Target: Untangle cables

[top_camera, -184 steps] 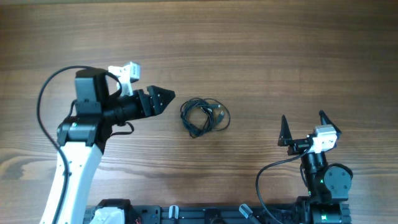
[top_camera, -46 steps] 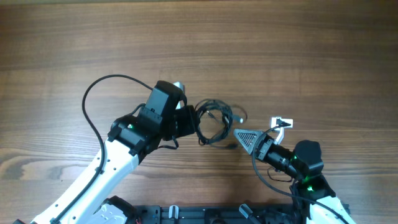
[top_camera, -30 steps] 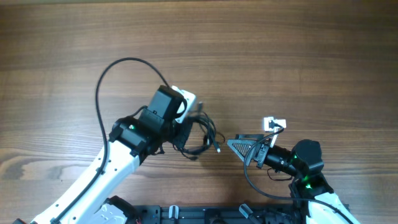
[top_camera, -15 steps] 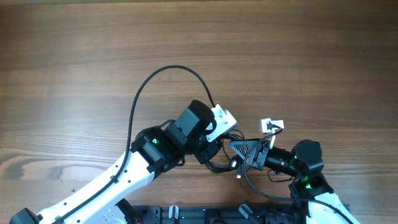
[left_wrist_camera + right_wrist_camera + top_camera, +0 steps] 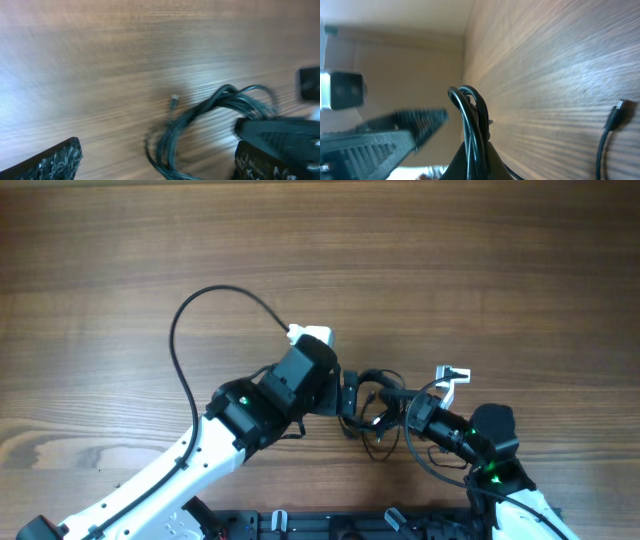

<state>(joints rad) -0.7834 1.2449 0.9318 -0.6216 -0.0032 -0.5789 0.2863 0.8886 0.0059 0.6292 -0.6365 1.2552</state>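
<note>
The cables [image 5: 383, 376] are a small bundle of thin black wires held up above the table between the two arms. My right gripper [image 5: 403, 416] is shut on the cables [image 5: 470, 114], and a pinched loop of strands rises out of its jaws [image 5: 476, 156]. A loose plug end [image 5: 618, 106] lies on the wood to the right. My left gripper [image 5: 349, 394] stands just left of the bundle, open. In the left wrist view the cables [image 5: 210, 107] arch between its spread fingers [image 5: 56, 160] without being held; the gripper [image 5: 157, 152] holds nothing.
The wooden table [image 5: 450, 270] stretches away behind both arms. The left arm's thick black cable [image 5: 215, 305] loops up over the table. The arm bases and a black rail [image 5: 330, 525] run along the front edge. The left gripper's finger [image 5: 395, 132] shows close beside the right jaws.
The right gripper has shut on the cables. The left gripper, shut on them before, has opened, let go and drawn back a little to the left.
</note>
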